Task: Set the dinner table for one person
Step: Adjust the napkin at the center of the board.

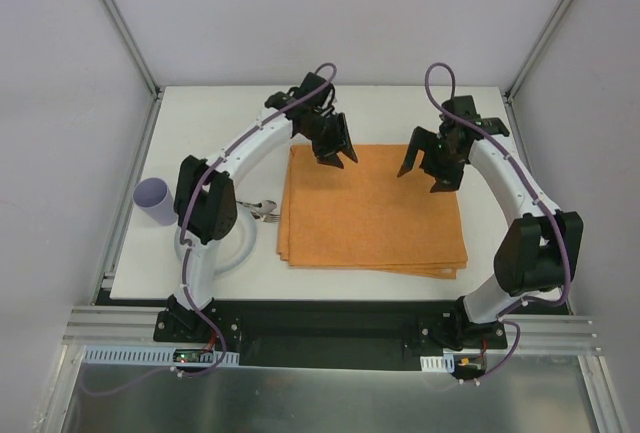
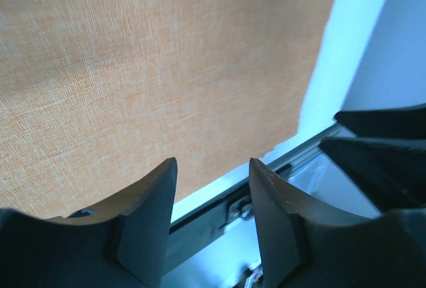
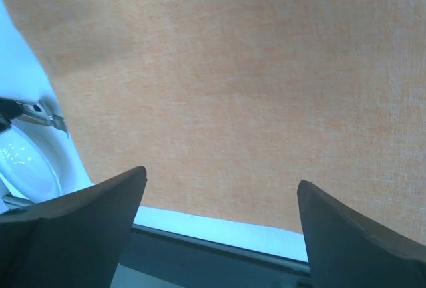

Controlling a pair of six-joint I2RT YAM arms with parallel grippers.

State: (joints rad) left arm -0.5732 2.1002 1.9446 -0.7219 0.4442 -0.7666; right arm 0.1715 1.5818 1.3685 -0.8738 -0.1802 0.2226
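The white dinner table carries an orange folded placemat at its middle. My left gripper hovers over the mat's far left part, open and empty. My right gripper hovers over the mat's far right part, open wide and empty. The left wrist view shows the left gripper above the mat near the mat's edge, with a strip of table beside it. The right wrist view shows the right gripper over the mat.
A lilac cup stands at the table's left edge. A white plate lies left of the mat, partly hidden by the left arm, with metal cutlery on its far rim. The plate and cutlery also show in the right wrist view.
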